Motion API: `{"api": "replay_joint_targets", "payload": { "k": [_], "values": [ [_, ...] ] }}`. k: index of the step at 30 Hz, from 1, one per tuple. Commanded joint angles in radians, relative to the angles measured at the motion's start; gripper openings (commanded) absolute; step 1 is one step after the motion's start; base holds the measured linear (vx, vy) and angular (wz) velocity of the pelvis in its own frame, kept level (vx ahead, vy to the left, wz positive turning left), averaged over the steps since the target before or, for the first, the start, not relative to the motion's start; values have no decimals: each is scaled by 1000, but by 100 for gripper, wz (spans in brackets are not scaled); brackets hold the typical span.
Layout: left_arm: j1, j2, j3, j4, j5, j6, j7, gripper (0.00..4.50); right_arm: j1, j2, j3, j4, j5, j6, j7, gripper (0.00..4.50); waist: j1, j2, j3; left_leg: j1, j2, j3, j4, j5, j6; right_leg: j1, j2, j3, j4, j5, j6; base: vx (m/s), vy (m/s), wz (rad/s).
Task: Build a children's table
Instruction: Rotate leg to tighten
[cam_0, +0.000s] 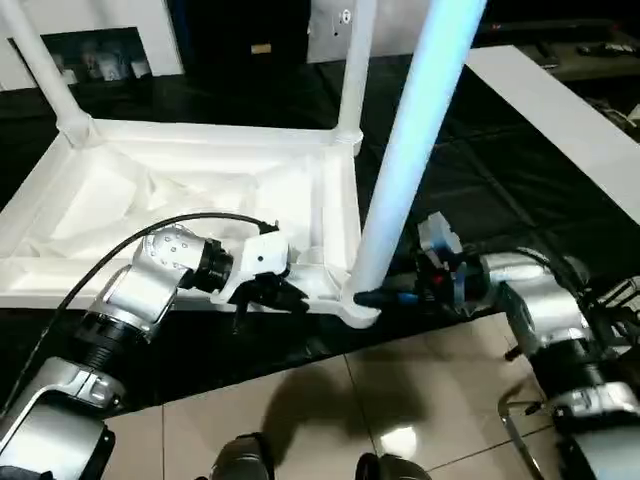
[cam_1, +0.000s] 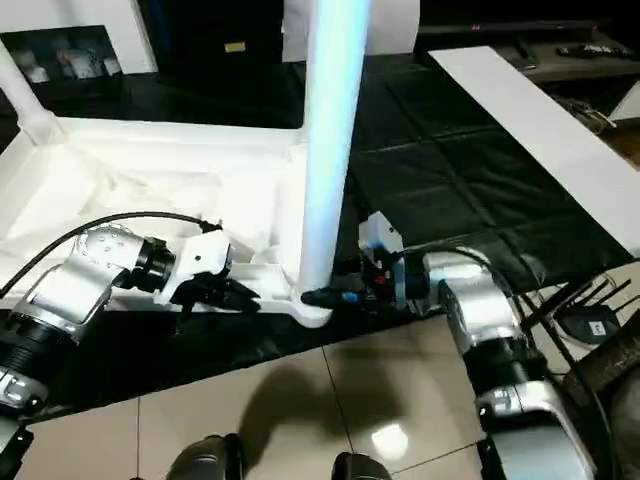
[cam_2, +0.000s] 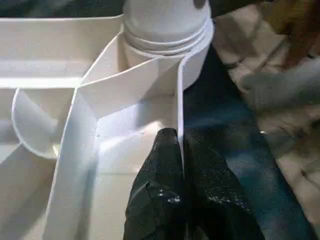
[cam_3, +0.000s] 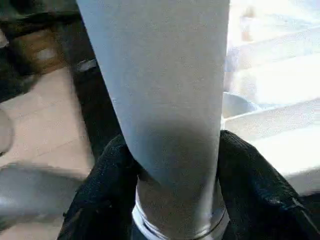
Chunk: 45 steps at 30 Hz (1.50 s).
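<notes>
My near leg (cam_0: 415, 150) cut off above, upturned white table top (cam_0: 180, 200) on the black-covered work table (cam_0: 480, 190), my left fingers (cam_2: 167, 165) pinching its rim, right fingers (cam_3: 107, 175) clasping the leg's base at the corner socket (cam_0: 355, 300).

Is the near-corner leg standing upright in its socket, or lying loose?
Upright: the near leg rises from the corner socket of the upturned table top, with the right gripper closed around its base.

Upright leg (cam_0: 400, 190) blocks the corner socket (cam_0: 357, 303); tiled floor (cam_0: 300, 420) open.
</notes>
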<state>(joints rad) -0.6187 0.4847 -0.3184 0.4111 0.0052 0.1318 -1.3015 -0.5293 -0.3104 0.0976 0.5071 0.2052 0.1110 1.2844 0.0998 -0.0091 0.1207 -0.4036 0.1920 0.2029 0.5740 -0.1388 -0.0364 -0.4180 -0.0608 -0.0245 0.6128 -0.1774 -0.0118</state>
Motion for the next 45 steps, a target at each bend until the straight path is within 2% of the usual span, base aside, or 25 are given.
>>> {"api": "replay_joint_targets", "payload": {
  "k": [1, 3, 4, 5, 7, 9, 10, 11, 12, 14, 16, 18, 19, 22, 24, 26, 28, 30, 33, 36, 38, 39, 40, 41, 45],
  "values": [
    [-44, -84, 4, -39, -15, 23, 76, 0, 7, 71, 17, -18, -28, 37, -144, 199, -8, 3, -74, 37, 42, -22, -68, -279, 4, 35, -75, 36, -78, -301, -224, 0, 0, 0],
    [-59, -122, 12, -36, -8, 59, 135, 0, 18, 122, 5, -27, -50, 54, -264, 199, -16, 3, -74, 40, 41, -25, -71, -295, -12, 32, -77, 36, -82, -334, -212, 0, 0, 0],
    [-61, -125, 12, -36, -7, 63, 140, 0, 19, 127, 4, -28, -51, 55, -273, 198, -21, 2, -72, 35, 40, -27, -73, -296, -16, 35, -76, 36, -82, -338, -203, 0, 0, 0],
    [-61, -125, 12, -36, -7, 63, 140, 0, 19, 127, 4, -28, -51, 55, -273, 198, -24, 1, -74, 36, 39, -28, -73, -299, -15, 36, -76, 35, -83, -335, -198, 0, 0, 0],
    [-78, -167, 19, -27, 3, 107, 205, 0, 28, 178, -4, -41, -66, 74, -373, 196, -32, 5, -72, 37, 38, -25, -72, -290, -9, 31, -73, 38, -82, -296, -207, 0, 0, 0],
    [-92, -198, 23, -15, 13, 134, 254, 0, 31, 215, -10, -49, -72, 86, -439, 196, -39, 5, -74, 37, 36, -24, -70, -286, -7, 32, -72, 39, -83, -275, -213, 0, 0, 0],
    [-115, -252, 35, 9, 28, 178, 347, 0, 31, 278, -19, -60, -89, 98, -561, 196, -40, 5, -74, 34, 35, -26, -69, -278, -3, 37, -74, 38, -82, -271, -211, 0, 0, 0],
    [-135, -294, 45, 33, 43, 202, 427, 0, 18, 332, -36, -54, -99, 112, -671, 196, -43, 10, -71, 39, 36, -20, -70, -270, -11, 25, -68, 41, -84, -258, -215, 0, 0, 0],
    [-149, -326, 53, 51, 55, 218, 490, 0, 6, 373, -50, -48, -106, 120, -757, 196, -42, 10, -76, 39, 33, -25, -69, -271, -21, 32, -71, 38, -82, -262, -215, 0, 0, 0],
    [-161, -352, 66, 66, 64, 231, 551, 0, -10, 407, -64, -35, -114, 124, -830, 196, -44, 9, -73, 37, 33, -24, -71, -265, -19, 32, -69, 40, -84, -243, -211, 0, 0, 0],
    [-167, -374, 70, 71, 79, 239, 591, 0, -24, 444, -68, -24, -114, 104, -866, 196, -44, 10, -77, 35, 32, -24, -69, -250, -9, 38, -67, 38, -81, -192, -212, 0, 0, 0],
    [-166, -378, 71, 66, 82, 246, 595, 0, -24, 453, -70, -31, -111, 99, -873, 196, -42, 11, -78, 32, 30, -21, -66, -217, 15, 42, -65, 39, -77, -112, -218, 0, 0, 0],
    [-165, -380, 71, 61, 83, 251, 593, 0, -22, 458, -71, -39, -109, 97, -875, 252, -41, 11, -78, 32, 30, -22, -67, -208, 20, 43, -65, 38, -76, -98, -220, 0, 0, 0],
    [-148, -356, 71, 35, 87, 252, 560, 0, -6, 421, -81, -63, -111, 97, -843, 266, -42, 12, -75, 33, 32, -22, -69, -217, 30, 43, -66, 37, -78, -99, -225, 0, 0, 0],
    [-143, -346, 70, 30, 88, 248, 553, 0, 1, 400, -78, -71, -114, 92, -832, 311, -42, 13, -73, 34, 33, -23, -71, -235, 22, 43, -67, 37, -81, -138, -221, 0, 0, 0],
    [-131, -323, 67, 21, 84, 231, 527, 0, 13, 349, -71, -84, -109, 76, -774, 314, -41, 11, -73, 34, 33, -23, -71, -240, 21, 45, -68, 38, -81, -149, -215, 0, 0, 0],
    [-113, -280, 64, 15, 81, 208, 480, 0, 19, 264, -77, -94, -103, 49, -682, 333, -38, 13, -75, 32, 34, -24, -70, -217, 30, 49, -67, 36, -79, -111, -215, 0, 0, 0],
    [-105, -254, 60, 17, 83, 191, 451, 0, 17, 208, -78, -106, -88, 40, -598, 357, -41, 13, -78, 29, 32, -22, -65, -175, 53, 53, -66, 36, -71, -28, -236, 0, 0, 0],
    [-96, -227, 54, 16, 79, 153, 407, 0, 10, 153, -79, -107, -76, 38, -518, 377, -38, 12, -78, 28, 33, -19, -60, -153, 85, 55, -67, 36, -67, 15, -260, 0, 0, 0],
    [-85, -189, 48, 14, 64, 137, 335, 0, -6, 81, -71, -92, -79, 15, -418, 398, -38, 11, -76, 29, 34, -19, -59, -165, 85, 55, -68, 33, -70, -24, -269, 0, 0, 0],
    [-69, -149, 43, 18, 36, 70, 240, 0, -14, 11, -43, -81, -57, -9, -257, 398, -37, 14, -74, 32, 37, -20, -61, -185, 81, 52, -69, 31, -74, -58, -271, 0, 0, 0],
    [-64, -133, 36, 17, 29, 51, 204, 0, -18, -7, -36, -76, -48, -13, -210, 398, -34, 9, -74, 32, 38, -20, -60, -189, 80, 57, -69, 30, -72, -66, -272, 0, 0, 0],
    [-62, -123, 31, 16, 26, 40, 183, 0, -21, -16, -32, -70, -46, -20, -188, 398, -32, 12, -74, 31, 39, -19, -60, -189, 82, 55, -68, 30, -71, -66, -274, 0, 0, 0],
    [-58, -106, 22, 15, 23, 27, 151, 0, -26, -30, -24, -58, -45, -35, -152, 398, -33, 8, -74, 32, 42, -17, -60, -194, 84, 52, -68, 29, -71, -70, -276, 0, 0, 0],
    [-49, -64, -3, 11, 25, -23, 79, 0, -45, -49, -16, -20, -42, -78, -95, 398, -26, 10, -72, 37, 45, -16, -62, -213, 70, 44, -72, 30, -73, -131, -275, 0, 0, 0]
  ]
}}
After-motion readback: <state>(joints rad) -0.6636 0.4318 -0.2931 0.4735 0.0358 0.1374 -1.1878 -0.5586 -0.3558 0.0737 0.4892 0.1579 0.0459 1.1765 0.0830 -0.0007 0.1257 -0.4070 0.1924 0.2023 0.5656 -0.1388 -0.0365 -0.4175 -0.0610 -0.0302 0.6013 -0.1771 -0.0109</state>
